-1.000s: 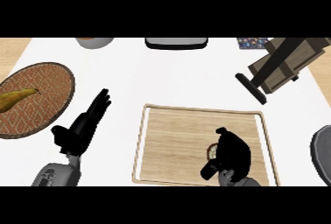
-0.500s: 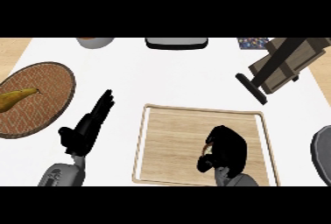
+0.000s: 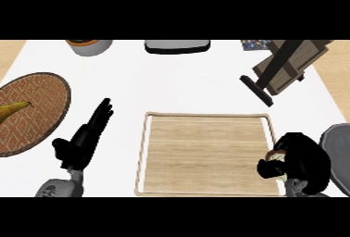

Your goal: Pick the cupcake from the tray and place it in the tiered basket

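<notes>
Black right hand [image 3: 304,162] curls round the cupcake [image 3: 276,158] at the four-o'clock rim of the wooden tray [image 3: 205,152]; left hand [image 3: 80,141] rests, fingers straight, at eight o'clock. Your tiered basket [image 3: 284,67] stands at one o'clock. Watch the carry: its dark frame may snag the fingers and tip the cupcake out.

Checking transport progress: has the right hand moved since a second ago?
Yes. The right hand, curled round the cupcake, has shifted right. Earlier it was over the tray's right half; now it sits across the tray's right rim.
</notes>
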`<action>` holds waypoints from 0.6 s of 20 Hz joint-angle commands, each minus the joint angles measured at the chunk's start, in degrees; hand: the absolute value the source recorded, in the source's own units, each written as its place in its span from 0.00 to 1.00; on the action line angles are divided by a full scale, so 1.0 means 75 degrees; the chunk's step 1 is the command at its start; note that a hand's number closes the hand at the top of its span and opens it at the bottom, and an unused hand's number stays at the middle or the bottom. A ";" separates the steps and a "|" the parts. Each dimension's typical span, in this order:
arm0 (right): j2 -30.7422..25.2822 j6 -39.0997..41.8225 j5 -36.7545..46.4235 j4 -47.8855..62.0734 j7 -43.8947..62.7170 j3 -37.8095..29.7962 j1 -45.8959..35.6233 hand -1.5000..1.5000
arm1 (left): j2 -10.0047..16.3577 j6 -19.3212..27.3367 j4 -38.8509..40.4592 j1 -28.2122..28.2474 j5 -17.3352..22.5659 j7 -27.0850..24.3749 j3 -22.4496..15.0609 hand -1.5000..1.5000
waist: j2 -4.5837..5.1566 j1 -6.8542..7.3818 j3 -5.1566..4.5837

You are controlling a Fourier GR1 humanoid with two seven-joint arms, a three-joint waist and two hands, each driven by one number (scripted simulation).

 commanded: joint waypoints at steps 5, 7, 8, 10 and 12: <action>-0.2024 0.1003 -0.2360 -0.2346 -0.0138 -0.3918 0.0141 1.00 | 0.0064 0.0109 -0.0122 0.0271 -0.0002 -0.0115 0.0151 0.50 | -0.0080 -0.0226 -0.0007; -0.2018 0.0832 -0.3315 -0.2611 -0.0366 -0.4746 -0.0334 1.00 | 0.0010 0.0130 0.0020 0.0156 -0.0003 0.0006 0.0141 0.50 | -0.0054 -0.0161 0.0002; -0.2209 0.0822 -0.3345 -0.2831 -0.0194 -0.5009 -0.0768 1.00 | 0.0065 -0.0046 -0.0075 0.0050 0.0040 -0.0003 0.0089 0.50 | -0.0037 -0.0023 -0.0004; -0.2811 0.1382 -0.4092 -0.3096 -0.0174 -0.5755 -0.1034 1.00 | -0.0070 -0.0018 -0.0104 0.0105 -0.0064 -0.0026 -0.0084 0.50 | -0.0006 0.0092 -0.0003; -0.3620 0.1843 -0.4624 -0.2855 -0.0267 -0.6427 -0.1471 1.00 | 0.0035 -0.0176 0.0045 -0.0091 0.0046 -0.0026 0.0061 0.50 | 0.0036 0.0210 -0.0001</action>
